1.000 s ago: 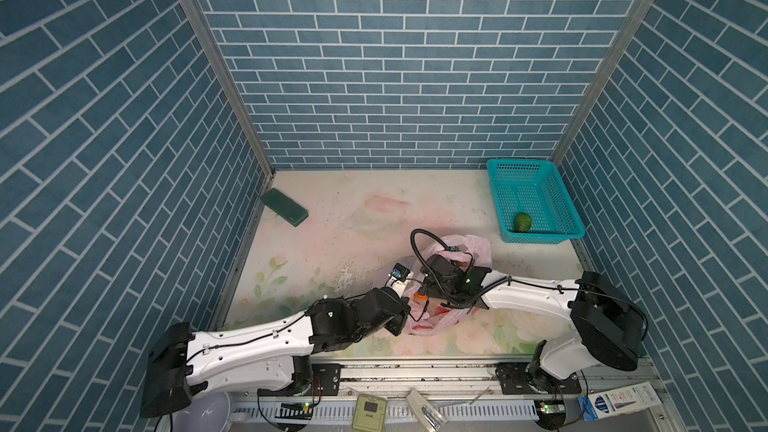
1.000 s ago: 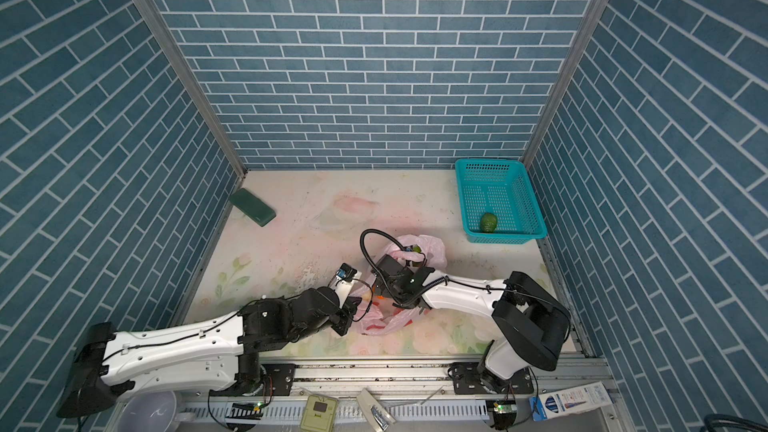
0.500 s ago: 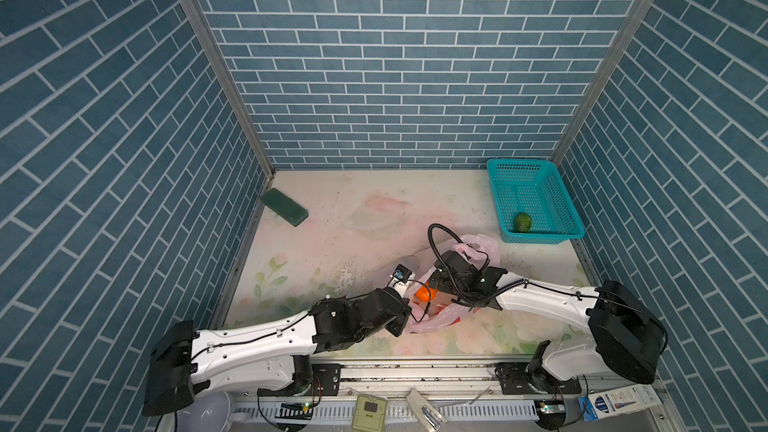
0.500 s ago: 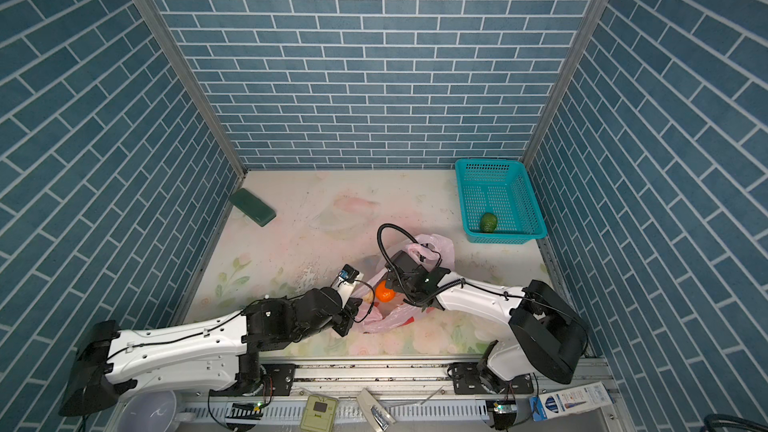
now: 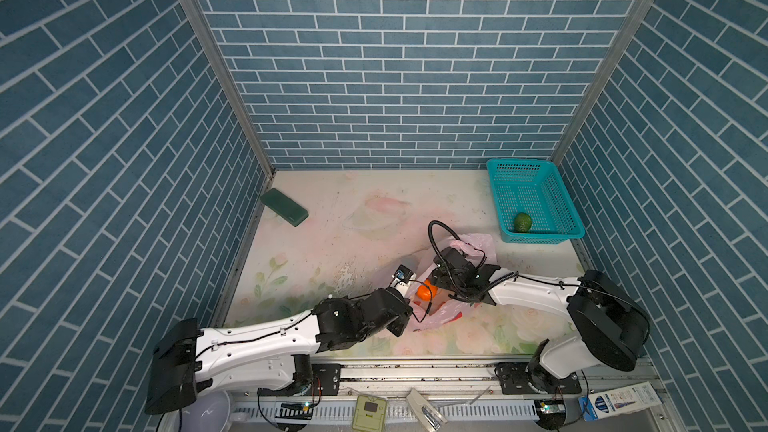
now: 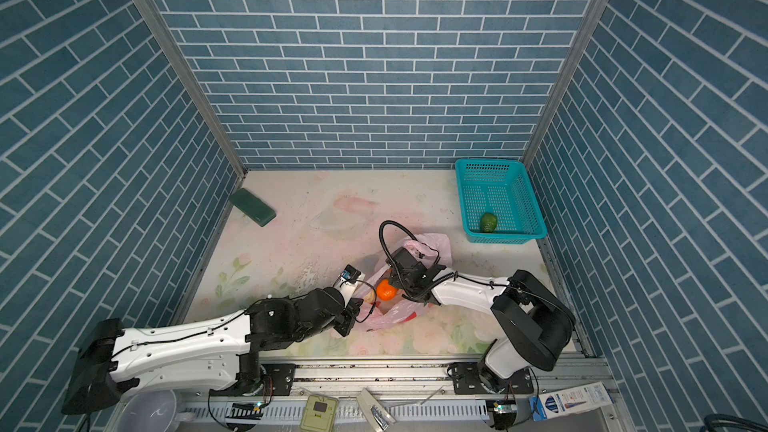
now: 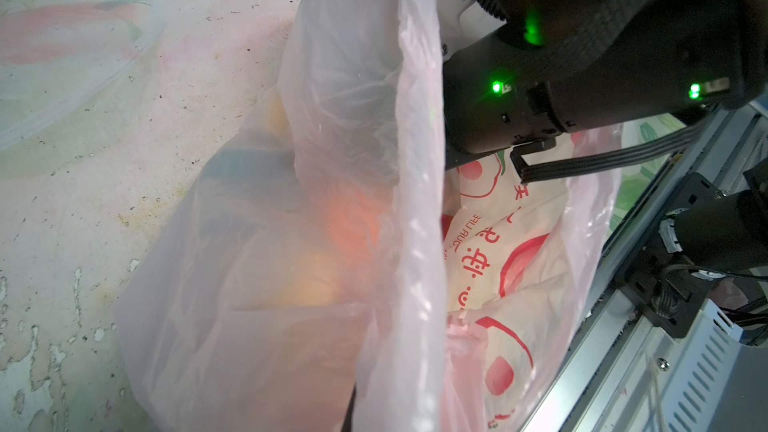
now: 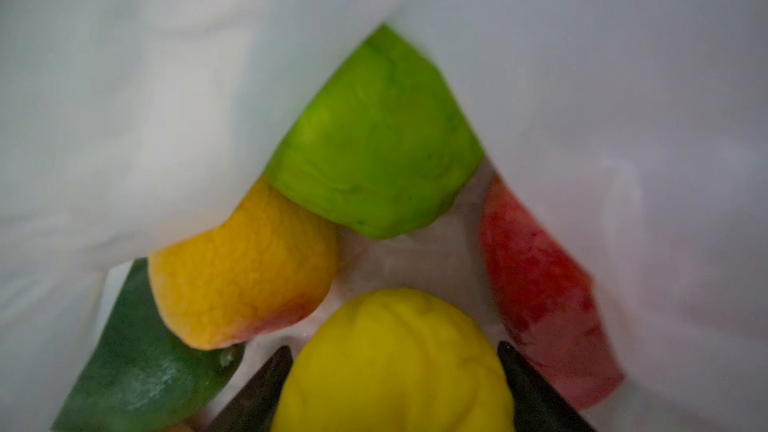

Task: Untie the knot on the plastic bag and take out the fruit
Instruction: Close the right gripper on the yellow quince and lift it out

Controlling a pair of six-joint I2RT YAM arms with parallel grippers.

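Observation:
The pink plastic bag (image 5: 440, 315) (image 6: 395, 313) lies near the table's front middle with its mouth open; the knot is out of view. My left gripper (image 7: 353, 417) is shut on the bag's near edge (image 7: 415, 243) and holds it up. My right gripper (image 8: 394, 347) is inside the bag, its dark fingers (image 8: 266, 384) pressed against both sides of a yellow fruit (image 8: 395, 376). Around it lie a light green fruit (image 8: 374, 139), a yellow-orange one (image 8: 245, 268), a red one (image 8: 540, 284) and a dark green one (image 8: 137, 359). An orange fruit (image 5: 424, 292) (image 6: 386, 289) shows at the bag's mouth in both top views.
A teal mesh basket (image 5: 540, 238) stands at the back right with a dark green fruit (image 5: 523, 222) in it. A dark green block (image 5: 284, 212) lies at the back left by the wall. Brick walls close three sides; a metal rail (image 5: 415, 369) runs along the front.
My right gripper has shifted to the right inside the bag and its fingers have closed in on the yellow fruit. The orange fruit has come into sight at the bag's mouth. The left gripper still holds the bag.

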